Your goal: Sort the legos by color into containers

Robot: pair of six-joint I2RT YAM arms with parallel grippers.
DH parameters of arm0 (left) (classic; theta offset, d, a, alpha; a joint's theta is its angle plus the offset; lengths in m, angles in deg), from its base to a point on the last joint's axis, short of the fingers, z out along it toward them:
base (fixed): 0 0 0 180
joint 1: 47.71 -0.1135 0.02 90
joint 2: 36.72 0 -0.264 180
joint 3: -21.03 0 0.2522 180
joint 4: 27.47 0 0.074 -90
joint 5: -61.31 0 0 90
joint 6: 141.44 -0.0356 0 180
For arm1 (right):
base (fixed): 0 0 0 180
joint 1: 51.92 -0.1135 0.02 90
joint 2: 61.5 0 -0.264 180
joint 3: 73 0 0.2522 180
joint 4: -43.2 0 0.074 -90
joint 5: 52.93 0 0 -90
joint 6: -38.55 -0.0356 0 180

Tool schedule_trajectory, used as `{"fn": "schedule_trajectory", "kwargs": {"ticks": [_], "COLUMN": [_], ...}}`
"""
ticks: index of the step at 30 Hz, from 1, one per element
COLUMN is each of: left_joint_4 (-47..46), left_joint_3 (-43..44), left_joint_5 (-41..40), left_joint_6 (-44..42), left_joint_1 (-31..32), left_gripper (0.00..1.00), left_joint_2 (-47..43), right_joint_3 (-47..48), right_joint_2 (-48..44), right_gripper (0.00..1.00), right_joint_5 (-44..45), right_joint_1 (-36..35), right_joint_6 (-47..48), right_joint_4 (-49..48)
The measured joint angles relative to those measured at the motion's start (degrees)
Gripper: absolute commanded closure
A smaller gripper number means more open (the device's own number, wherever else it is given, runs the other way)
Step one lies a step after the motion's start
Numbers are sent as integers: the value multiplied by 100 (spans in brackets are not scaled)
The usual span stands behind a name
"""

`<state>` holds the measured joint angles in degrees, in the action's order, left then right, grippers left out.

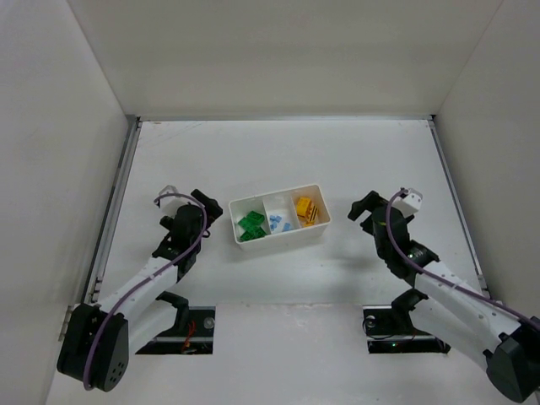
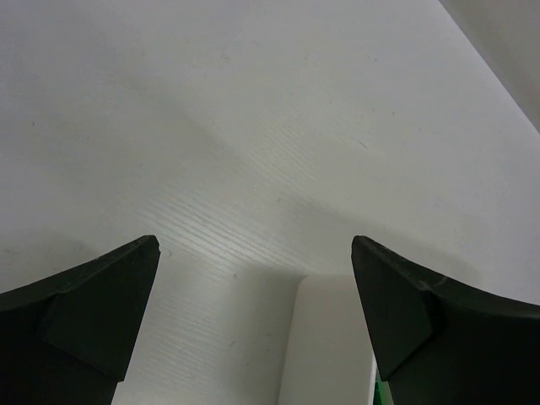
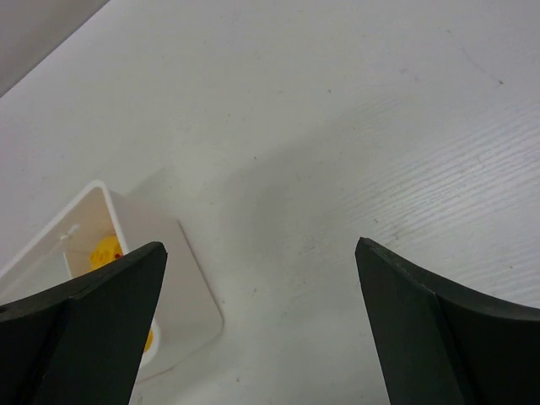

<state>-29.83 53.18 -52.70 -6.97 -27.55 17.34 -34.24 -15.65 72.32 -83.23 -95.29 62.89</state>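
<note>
While the table (image 1: 287, 152) bears the white tray (image 1: 283, 241), the left gripper (image 1: 202, 205) and right gripper (image 1: 364, 208) are held beside it, jaws apart and empty. Green legos (image 1: 251, 226) are seen in the left compartment, blue legos (image 1: 279, 224) in the middle, yellow-orange legos (image 1: 309, 210) in the right.

Readable text, labels, brands, numbers, signs: none. No legible marking on tray (image 1: 283, 242), legos (image 1: 250, 226) or worktop (image 1: 278, 160) in any view.
</note>
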Motion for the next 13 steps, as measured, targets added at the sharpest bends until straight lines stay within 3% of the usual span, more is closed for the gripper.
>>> {"fn": "schedule_trajectory", "kwargs": {"ticks": [13], "left_joint_4": [-61], "left_joint_3": [-181], "left_joint_5": [7], "left_joint_6": [42], "left_joint_1": [-83], "left_gripper": [0], "left_joint_2": [-199], "right_joint_3": [-192], "right_joint_2": [326], "right_gripper": [0], "right_joint_5": [-173], "right_joint_1": [470], "right_joint_6": [-79], "right_joint_4": [229]}}
